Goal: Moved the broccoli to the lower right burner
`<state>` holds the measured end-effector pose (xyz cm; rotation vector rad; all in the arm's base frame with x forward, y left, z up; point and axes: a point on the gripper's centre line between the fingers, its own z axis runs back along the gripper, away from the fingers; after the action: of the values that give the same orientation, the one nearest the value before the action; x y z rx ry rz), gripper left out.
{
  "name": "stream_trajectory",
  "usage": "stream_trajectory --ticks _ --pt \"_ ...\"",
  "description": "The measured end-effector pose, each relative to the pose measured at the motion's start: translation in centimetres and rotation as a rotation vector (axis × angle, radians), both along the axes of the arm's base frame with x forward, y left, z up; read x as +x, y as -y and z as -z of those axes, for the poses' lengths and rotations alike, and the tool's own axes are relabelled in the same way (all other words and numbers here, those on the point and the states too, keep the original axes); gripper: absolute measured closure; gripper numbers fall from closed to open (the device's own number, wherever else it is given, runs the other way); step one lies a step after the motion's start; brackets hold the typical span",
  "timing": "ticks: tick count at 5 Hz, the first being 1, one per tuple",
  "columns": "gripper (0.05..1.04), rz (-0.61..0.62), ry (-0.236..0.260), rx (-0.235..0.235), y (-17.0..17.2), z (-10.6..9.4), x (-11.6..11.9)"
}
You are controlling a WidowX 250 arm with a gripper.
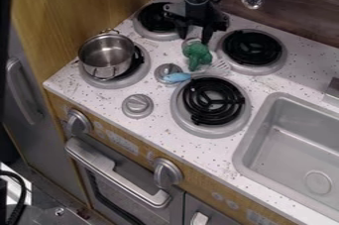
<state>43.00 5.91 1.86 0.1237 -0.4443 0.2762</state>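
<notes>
Gripper point(195, 39) is over the stove top point(159, 125), fingers spread wide, by the top of the green broccoli point(197, 54). Broccoli's btwn burners, near the lower R burner point(212, 104) but off it. Blue-handled whisk point(177, 77) just below, partly over a knob point(165, 69). Metal pot point(104, 62) on L burner point(142, 73); sink point(252, 137) at R.

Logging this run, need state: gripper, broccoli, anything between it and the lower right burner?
Gripper open, at the broccoli. Broccoli behind the lower right burner, not on it. Blue-handled utensil lies between them.
</notes>
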Motion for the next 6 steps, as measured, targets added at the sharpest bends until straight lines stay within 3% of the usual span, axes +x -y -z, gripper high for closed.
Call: stream_trajectory --ticks 1,2,3,4,5,6 --pt "0.833 0.052 -0.038 -0.014 2.2 0.4 -2.1" --pt "0.923 0.041 -0.068 -0.005 2.3 0.9 -2.8" --pt "0.71 -0.024 -0.083 -0.005 1.3 1.7 -1.9" --pt "0.424 -0.06 -0.112 0.015 -0.5 2.7 -1.2" --pt "0.124 -0.084 -0.162 -0.023 -1.8 5.1 -1.5" --pt "0.087 -0.056 -0.201 -0.025 -1.7 6.1 -1.4"
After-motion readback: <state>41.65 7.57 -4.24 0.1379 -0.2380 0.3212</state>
